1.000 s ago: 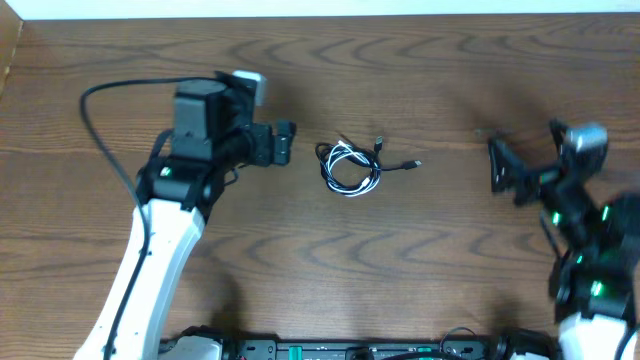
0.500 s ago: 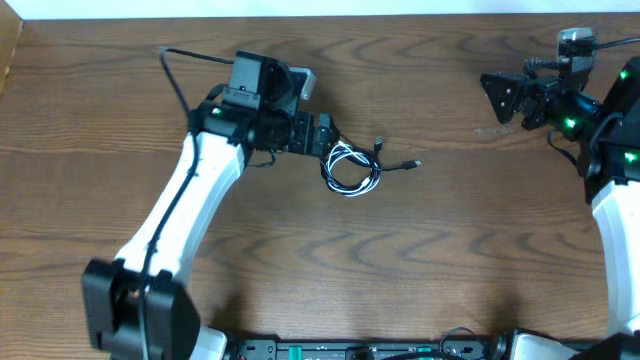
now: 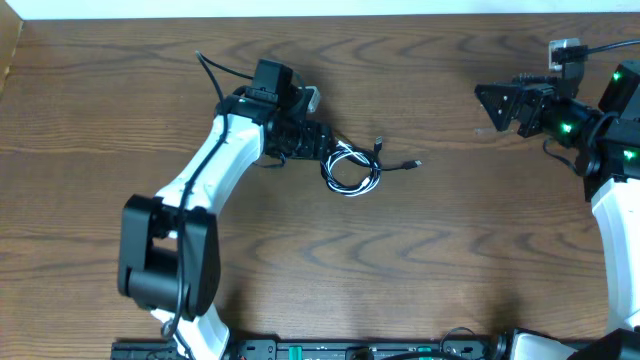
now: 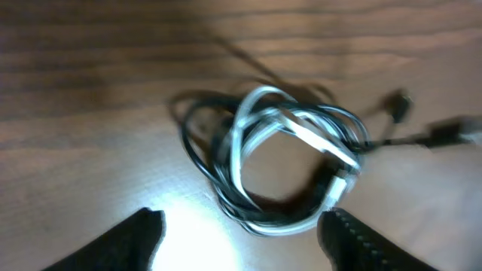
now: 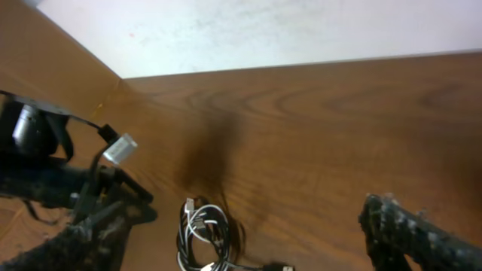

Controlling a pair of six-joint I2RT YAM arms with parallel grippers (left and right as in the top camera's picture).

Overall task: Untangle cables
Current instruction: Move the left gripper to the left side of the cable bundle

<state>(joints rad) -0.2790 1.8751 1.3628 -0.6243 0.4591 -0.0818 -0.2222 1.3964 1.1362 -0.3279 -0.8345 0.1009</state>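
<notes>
While the cables (image 3: 352, 168) lie tangled, left gripper (image 3: 323, 140), at their ten o'clock, moves in, closing, and right gripper (image 3: 490, 105) stays spread wide, both holding nothing.

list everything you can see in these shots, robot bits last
thin white cord: one, white, mid-table, coiled and tangled with the black one
thin black cord: one, black, same coil, plug ends trailing toward the right arm's side
wooden table: one, dark brown, under everything
wall: one, white, along the table's far edge
left arm: one, white and black, reaching to the coil
right arm: one, white and black, at the right edge
left gripper: one, black, open, right beside the coil
right gripper: one, black, open, well apart from the coil
</notes>
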